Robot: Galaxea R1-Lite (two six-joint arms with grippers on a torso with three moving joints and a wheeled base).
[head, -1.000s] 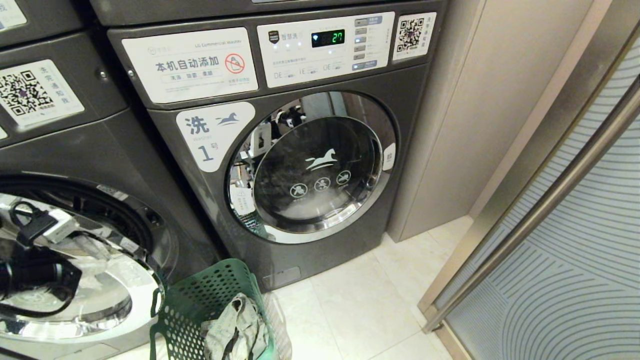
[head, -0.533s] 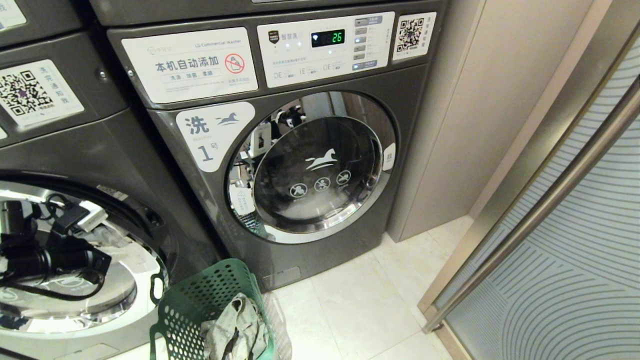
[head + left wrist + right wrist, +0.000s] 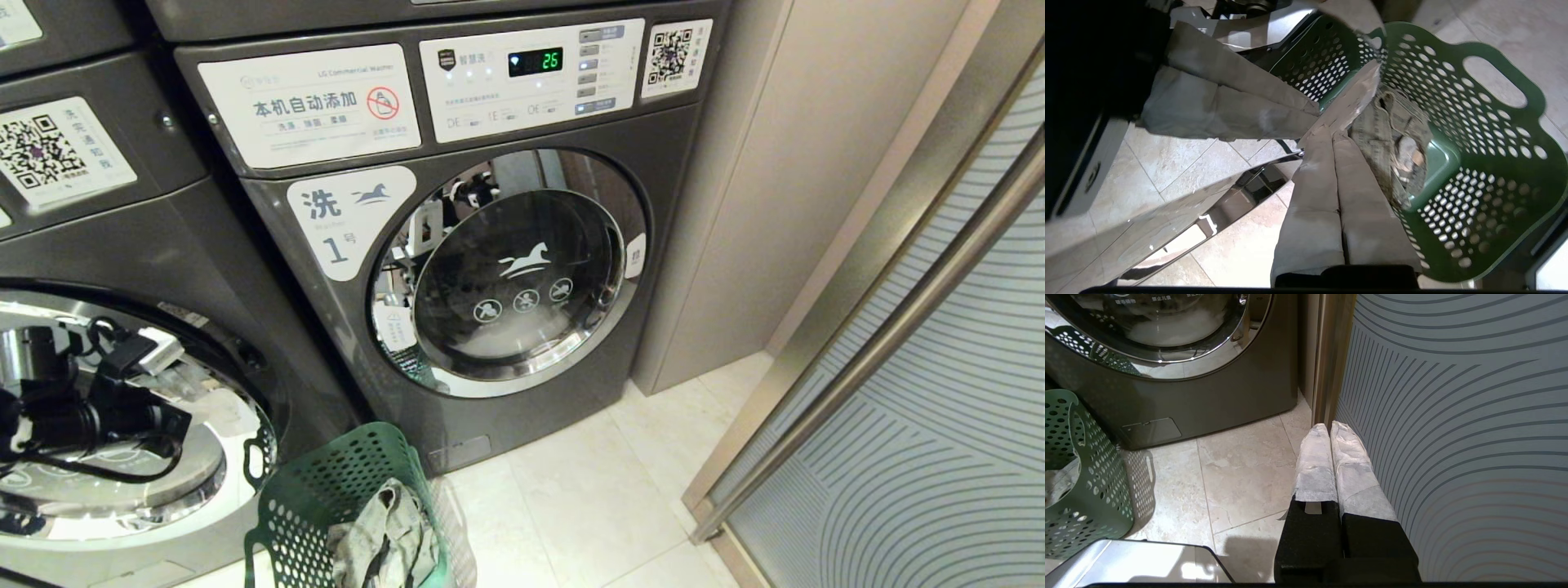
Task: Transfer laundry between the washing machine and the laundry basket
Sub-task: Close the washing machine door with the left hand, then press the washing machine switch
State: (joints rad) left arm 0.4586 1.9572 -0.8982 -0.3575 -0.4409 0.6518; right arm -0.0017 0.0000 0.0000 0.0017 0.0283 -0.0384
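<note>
- The laundry [image 3: 384,543], a small bundle of soft grey-beige cloth, lies inside the small dark green perforated plastic laundry basket [image 3: 326,498] on the tiled floor [image 3: 588,506].
- Our left hand [image 3: 1333,134] hangs beside the basket rim, its fingers pressed together and pinching nothing.
- In our judgement the grasp should begin with the fingers spread, dropping onto the bundle's raised fold.
- The chrome-rimmed round door [image 3: 122,457] of the dark grey front-loading washing machine [image 3: 163,245] stands close by, so the lift needs care.
- Our right hand [image 3: 1330,430] is parked, fingers together, near the patterned sliding panel [image 3: 1453,416].
</note>
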